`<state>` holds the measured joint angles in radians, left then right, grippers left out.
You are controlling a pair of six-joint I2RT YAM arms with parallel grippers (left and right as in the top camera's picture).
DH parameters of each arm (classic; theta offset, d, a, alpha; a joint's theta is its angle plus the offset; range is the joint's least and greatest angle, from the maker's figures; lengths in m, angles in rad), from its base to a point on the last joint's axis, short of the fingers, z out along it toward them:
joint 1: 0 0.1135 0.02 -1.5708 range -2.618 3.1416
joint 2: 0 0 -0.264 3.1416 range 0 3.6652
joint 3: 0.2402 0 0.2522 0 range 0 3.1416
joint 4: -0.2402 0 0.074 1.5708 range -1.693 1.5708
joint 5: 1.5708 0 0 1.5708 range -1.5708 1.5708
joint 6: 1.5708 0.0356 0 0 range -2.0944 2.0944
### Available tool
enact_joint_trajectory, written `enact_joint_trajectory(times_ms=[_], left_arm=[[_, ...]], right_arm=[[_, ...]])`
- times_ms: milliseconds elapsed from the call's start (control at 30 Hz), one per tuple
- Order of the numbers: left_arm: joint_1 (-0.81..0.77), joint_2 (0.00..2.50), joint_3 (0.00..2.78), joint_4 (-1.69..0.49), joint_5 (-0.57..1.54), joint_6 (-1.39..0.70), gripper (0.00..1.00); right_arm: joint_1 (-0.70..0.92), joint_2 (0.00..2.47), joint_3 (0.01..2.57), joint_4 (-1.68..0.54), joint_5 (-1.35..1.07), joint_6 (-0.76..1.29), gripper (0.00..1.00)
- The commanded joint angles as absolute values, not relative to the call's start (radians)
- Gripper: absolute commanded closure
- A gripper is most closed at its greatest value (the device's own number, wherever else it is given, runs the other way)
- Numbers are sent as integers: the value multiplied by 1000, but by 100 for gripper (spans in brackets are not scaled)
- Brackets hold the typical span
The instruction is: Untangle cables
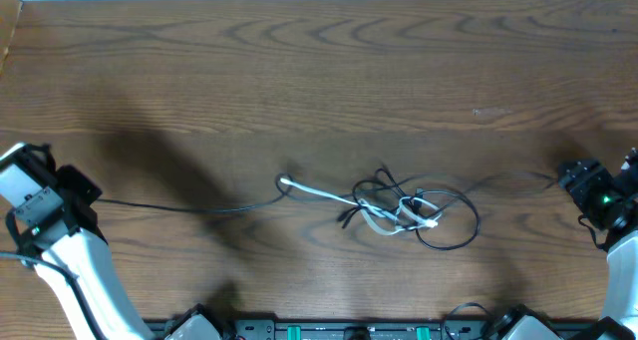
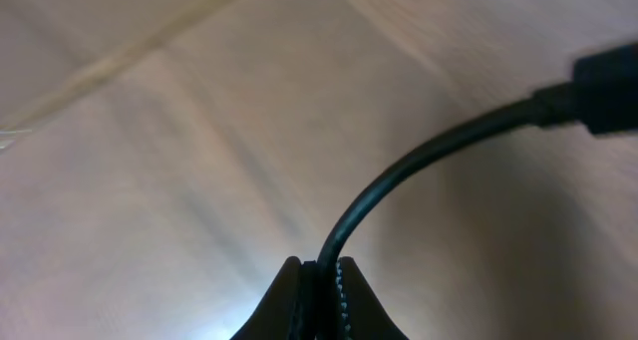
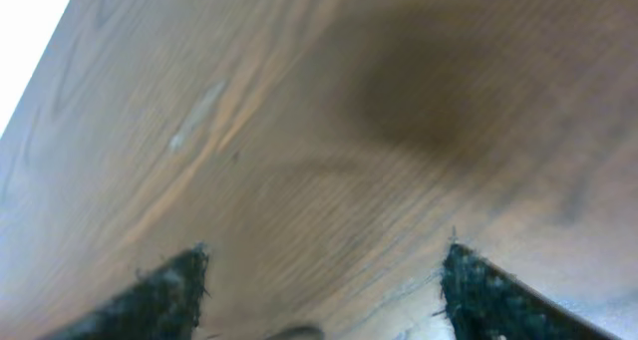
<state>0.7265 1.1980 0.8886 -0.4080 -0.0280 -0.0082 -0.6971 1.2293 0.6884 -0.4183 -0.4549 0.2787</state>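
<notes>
The left gripper (image 2: pixel 321 280) has its fingers closed tight on a black cable (image 2: pixel 419 156). That cable runs across the table (image 1: pixel 299 61) to the knot of cables (image 1: pixel 409 212) right of centre, where a white cable (image 1: pixel 319 192) threads through black loops. The right gripper (image 3: pixel 324 290) stands wide open over the wood, holding nothing, right of the knot.

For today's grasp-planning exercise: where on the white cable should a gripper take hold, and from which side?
Grip the white cable on its bare, straight left stretch, outside the tangle. Come straight down from above, closing across it: it lies flat on the table.
</notes>
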Motion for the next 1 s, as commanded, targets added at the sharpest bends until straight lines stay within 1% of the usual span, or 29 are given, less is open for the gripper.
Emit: enact_joint_trajectory(times_ms=[0, 33, 100, 167, 233, 333, 433, 467, 533, 567, 700, 967], left_arm=[[735, 1260, 888, -384, 287, -23, 91], [734, 1278, 888, -374, 347, -18, 75], [734, 1305, 888, -362, 432, 2, 48], [734, 1322, 888, -358, 465, 6, 32], [731, 1326, 888, -359, 463, 6, 22], [714, 1323, 888, -357, 464, 6, 11], [668, 1316, 888, -358, 464, 11, 3], [648, 1315, 888, -358, 471, 33, 2], [590, 1314, 888, -365, 504, 114, 2], [518, 1314, 888, -373, 513, 168, 2], [354, 1315, 888, -402, 512, 256, 2], [49, 1319, 888, -456, 505, 339, 2]], right_arm=[[-705, 1216, 703, -420, -610, 178, 15], [-705, 1216, 703, -422, -638, 159, 11], [-705, 1216, 703, -430, -692, 113, 6], [-705, 1216, 703, -437, -723, 93, 3], [-705, 1216, 703, -439, -746, 87, 1], [-696, 1216, 703, -439, -773, 73, 1], [-664, 1216, 703, -439, -797, 54, 1], [-655, 1216, 703, -439, -796, 51, 1], [-625, 1216, 703, -438, -796, 39, 1], [-596, 1216, 703, -438, -796, 27, 1], [-546, 1216, 703, -438, -792, 8, 1], [-490, 1216, 703, -440, -788, 2, 1]])
